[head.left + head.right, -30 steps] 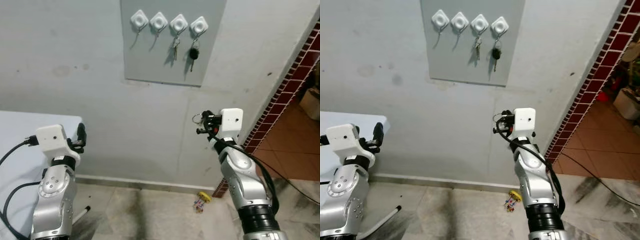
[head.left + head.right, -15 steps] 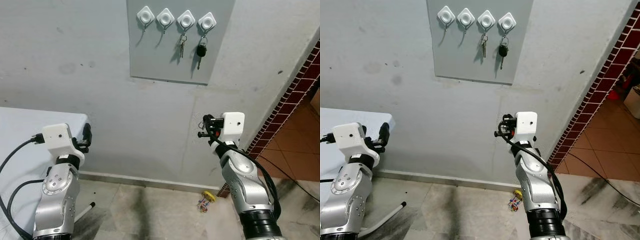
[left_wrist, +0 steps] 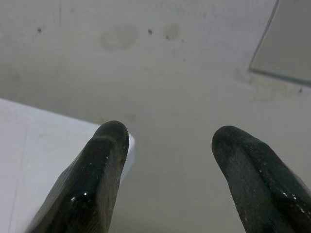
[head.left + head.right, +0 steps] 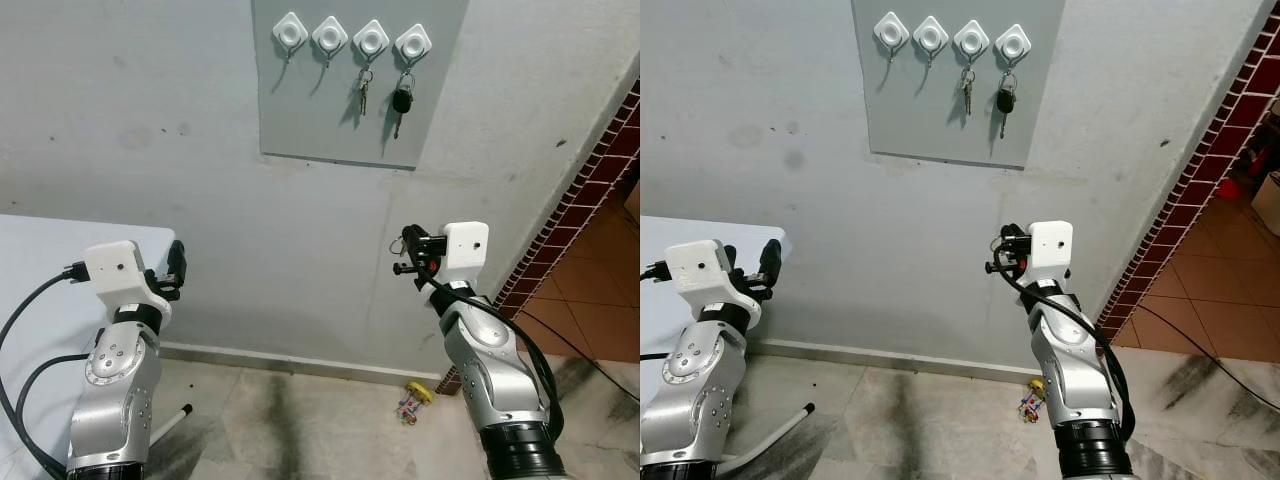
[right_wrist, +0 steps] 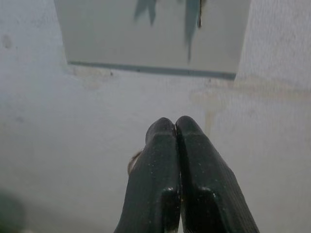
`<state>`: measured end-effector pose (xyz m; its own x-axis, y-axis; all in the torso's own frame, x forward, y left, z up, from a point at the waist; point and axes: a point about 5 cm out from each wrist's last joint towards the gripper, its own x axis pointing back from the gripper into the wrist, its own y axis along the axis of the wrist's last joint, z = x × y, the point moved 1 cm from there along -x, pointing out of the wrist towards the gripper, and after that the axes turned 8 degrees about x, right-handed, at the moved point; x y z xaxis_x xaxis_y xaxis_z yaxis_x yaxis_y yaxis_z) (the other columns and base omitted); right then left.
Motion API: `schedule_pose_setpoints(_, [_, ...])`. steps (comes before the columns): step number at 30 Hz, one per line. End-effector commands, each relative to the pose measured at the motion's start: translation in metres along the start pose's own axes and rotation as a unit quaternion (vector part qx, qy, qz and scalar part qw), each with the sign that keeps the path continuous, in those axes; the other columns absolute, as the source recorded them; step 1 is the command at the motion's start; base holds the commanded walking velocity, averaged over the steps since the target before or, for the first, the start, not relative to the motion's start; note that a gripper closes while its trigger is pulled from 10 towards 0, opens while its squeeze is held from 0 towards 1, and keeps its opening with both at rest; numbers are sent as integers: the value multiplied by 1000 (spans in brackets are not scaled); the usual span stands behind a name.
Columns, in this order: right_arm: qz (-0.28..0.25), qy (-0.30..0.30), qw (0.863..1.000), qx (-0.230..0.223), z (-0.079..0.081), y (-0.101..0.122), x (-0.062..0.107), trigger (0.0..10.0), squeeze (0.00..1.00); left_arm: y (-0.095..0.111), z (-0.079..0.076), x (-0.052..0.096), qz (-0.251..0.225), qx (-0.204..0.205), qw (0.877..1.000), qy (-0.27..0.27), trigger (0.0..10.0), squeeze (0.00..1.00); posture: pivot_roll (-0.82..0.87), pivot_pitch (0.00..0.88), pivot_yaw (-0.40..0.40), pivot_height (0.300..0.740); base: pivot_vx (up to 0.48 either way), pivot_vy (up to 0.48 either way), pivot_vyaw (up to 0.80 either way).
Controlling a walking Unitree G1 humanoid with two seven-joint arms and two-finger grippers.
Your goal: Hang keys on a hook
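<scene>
A grey panel on the wall carries a row of white hooks. The two left hooks are bare. A silver key hangs from the third hook, and a black-headed key from the fourth. My right gripper is raised below and to the right of the panel. It is shut on a key ring, and a bit of the ring shows beside the closed fingers. My left gripper is held low at the left, open and empty.
A white table stands at the left against the wall. A column of dark red tiles ends the wall at the right. On the floor lie a small yellow object and a white rod.
The whole view has shifted a little, so the camera moved. Both arms stay almost where they were; the right gripper still holds the key ring.
</scene>
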<state>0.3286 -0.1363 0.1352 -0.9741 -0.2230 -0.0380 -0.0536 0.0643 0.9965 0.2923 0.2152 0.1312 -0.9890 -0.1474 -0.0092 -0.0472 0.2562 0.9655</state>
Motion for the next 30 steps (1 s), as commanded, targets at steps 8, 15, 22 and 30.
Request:
schedule_pose_setpoints(8, [-8, 9, 1000, 5, -1, 6, 0, 10000, 0, 3, -1, 3, -4, 1, 1000, -3, 10000, 0, -61, 0, -36, 732, 455, 0, 0])
schedule_pose_setpoints(15, [-6, 12, 1000, 7, 0, 5, 0, 10000, 0, 3, -2, 4, -4, 4, 1000, -2, 10000, 0, -62, 0, -41, 732, 461, 0, 0])
schedule_pose_setpoints(22, [-7, 15, 1000, 10, 0, 7, -1, 10000, 0, 2, -2, 4, -4, 4, 1000, 0, 10000, 0, -62, 0, -41, 732, 458, 0, 0])
schedule_pose_setpoints(30, [-6, 19, 1000, 15, -1, 6, 0, 10000, 0, 1, -3, 3, -7, -11, 1000, 14, 10000, 0, -62, 0, -49, 732, 138, 0, 0])
